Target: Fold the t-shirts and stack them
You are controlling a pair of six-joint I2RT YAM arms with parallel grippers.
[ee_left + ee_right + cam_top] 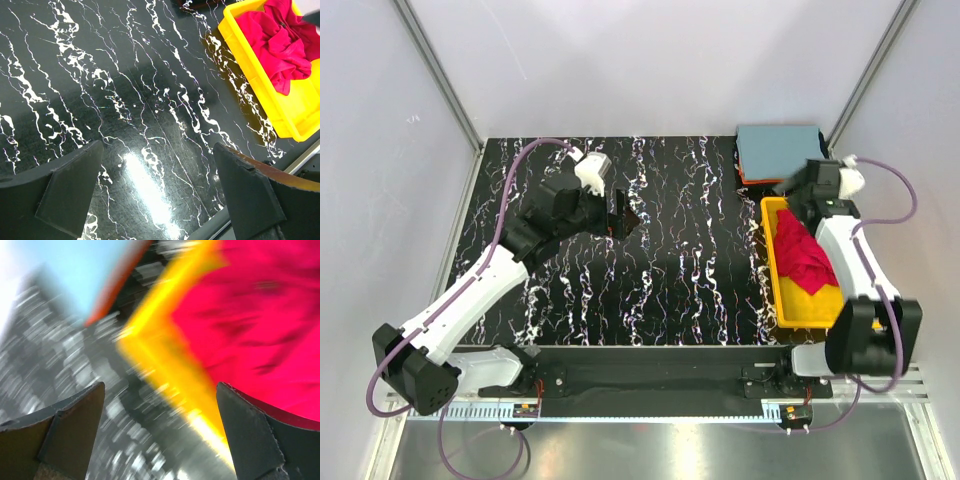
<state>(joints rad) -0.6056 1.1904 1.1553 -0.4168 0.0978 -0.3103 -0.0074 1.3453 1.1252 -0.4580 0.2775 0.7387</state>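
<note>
While no shirt lies on the open tabletop (670, 270) yet, the left hand (623, 218) is held above its middle-left part, jaws spread wide and nothing gripped. Further right, the red shirt (805, 255) is seen crumpled inside the yellow tray (775, 290), unfolded. The right hand (160, 387) is poised over the tray's far end, released and empty, close to the cloth. In the far right corner a folded grey-blue shirt (780, 148) is stacked on an orange one (748, 180).

Trouble is likeliest at the pick-up. If only a loose fold is pinched, the shirt could be dragged over the rim and the tray shifted or tipped. The finished stack could be nudged by the right arm, since it sits just beside it.
</note>
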